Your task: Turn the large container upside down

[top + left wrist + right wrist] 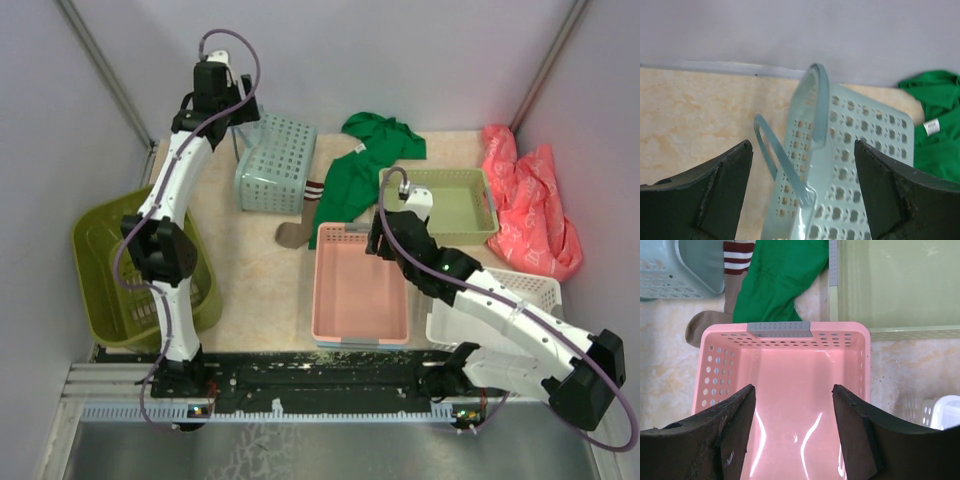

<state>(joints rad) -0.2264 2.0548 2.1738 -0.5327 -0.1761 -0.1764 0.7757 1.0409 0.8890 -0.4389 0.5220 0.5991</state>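
Large container: near-left table edge, open side up, the left arm's elbow over it. Left gripper: far left, jaws wide, empty, just above the teal basket, which is tipped on its side. Right gripper: right of center, jaws spread, holding nothing, over the pink tray.

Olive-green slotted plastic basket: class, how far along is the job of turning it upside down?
Done: nothing. The olive-green slotted plastic basket sits on the left with its mouth facing up.
In hand: nothing. The left gripper is open at the tipped teal grid-holed basket. The right gripper is open above the shallow pink tray.
Left: reach, grasp and flip the olive-green basket.
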